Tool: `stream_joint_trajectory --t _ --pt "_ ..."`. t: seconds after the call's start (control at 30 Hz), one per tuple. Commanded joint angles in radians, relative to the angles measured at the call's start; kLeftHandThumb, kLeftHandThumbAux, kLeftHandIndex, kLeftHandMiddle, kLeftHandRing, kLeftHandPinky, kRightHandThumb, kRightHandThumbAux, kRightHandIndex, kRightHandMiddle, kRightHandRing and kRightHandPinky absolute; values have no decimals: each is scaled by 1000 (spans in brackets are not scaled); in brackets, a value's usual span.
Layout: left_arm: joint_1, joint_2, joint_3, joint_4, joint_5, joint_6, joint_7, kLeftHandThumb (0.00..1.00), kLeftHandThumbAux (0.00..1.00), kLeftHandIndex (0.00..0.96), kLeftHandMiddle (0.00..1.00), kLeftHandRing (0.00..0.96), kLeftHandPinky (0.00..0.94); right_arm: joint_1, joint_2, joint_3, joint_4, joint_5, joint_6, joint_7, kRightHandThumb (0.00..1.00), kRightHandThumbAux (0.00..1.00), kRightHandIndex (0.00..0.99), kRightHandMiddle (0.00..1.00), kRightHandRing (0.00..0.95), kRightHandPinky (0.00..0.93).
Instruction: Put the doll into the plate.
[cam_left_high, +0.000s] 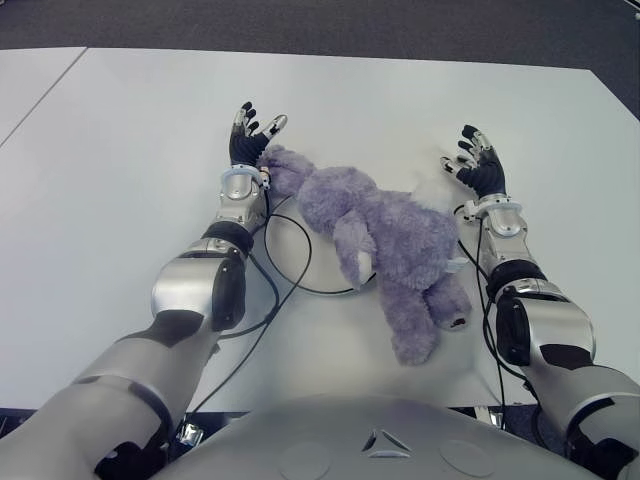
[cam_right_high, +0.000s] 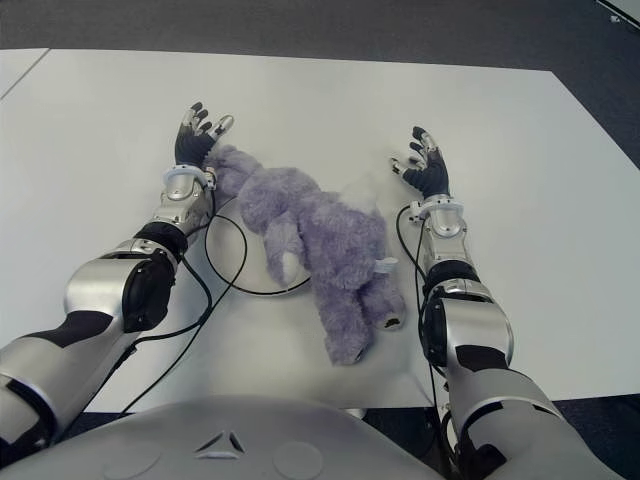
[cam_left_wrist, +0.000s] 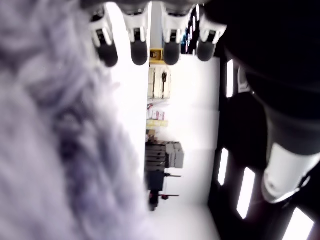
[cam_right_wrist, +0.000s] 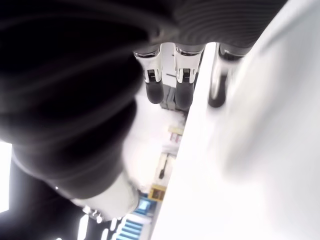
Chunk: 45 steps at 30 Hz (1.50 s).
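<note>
Left hand (cam_left_high: 250, 135) fingers spread, palm against far-left end of purple plush doll (cam_left_high: 385, 240). Right hand (cam_left_high: 478, 160) open, empty, at right. Doll lies diagonally across white plate (cam_left_high: 290, 268), far-left to near-right.

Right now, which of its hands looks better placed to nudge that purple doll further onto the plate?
Left, probably. The left hand is open right against the doll, beside its far end. The right hand is open too, but apart from it. The doll already lies across the plate.
</note>
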Motion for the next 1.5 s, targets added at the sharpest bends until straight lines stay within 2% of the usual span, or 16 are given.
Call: stream_joint_trajectory --t 0.03,0.43,0.7,0.8,1.0,1.13,1.3,1.5 --pt "131 -39 59 52 -48 30 0 0 626 41 92 89 94 154 80 -18 105 22 42 42 158 860 74 62 65 123" --pt "143 -54 106 47 -59 -22 58 0 581 55 103 100 116 172 47 -35 110 22 25 66 148 873 70 64 65 130" --pt "152 -59 129 45 -69 -45 81 0 564 71 117 113 126 172 45 -36 112 20 37 69 218 899 81 70 71 135" --pt "191 -66 143 48 -75 -56 60 0 556 74 116 113 125 170 58 -36 112 24 40 80 254 906 94 78 80 157" --pt "208 -101 155 48 -85 -89 25 0 532 83 124 125 156 157 94 -49 111 39 48 103 278 908 115 94 102 190" --pt "224 -143 150 36 -88 -185 -16 0 518 82 130 131 163 144 113 -79 115 75 71 148 278 897 133 106 113 195" --pt "242 -143 150 41 -83 -194 -76 0 498 72 132 131 156 123 120 -95 130 87 115 156 274 889 151 123 123 196" --pt "275 -143 130 46 -57 -198 -119 0 474 70 140 135 151 112 131 -103 142 84 147 156 209 875 152 132 129 198"
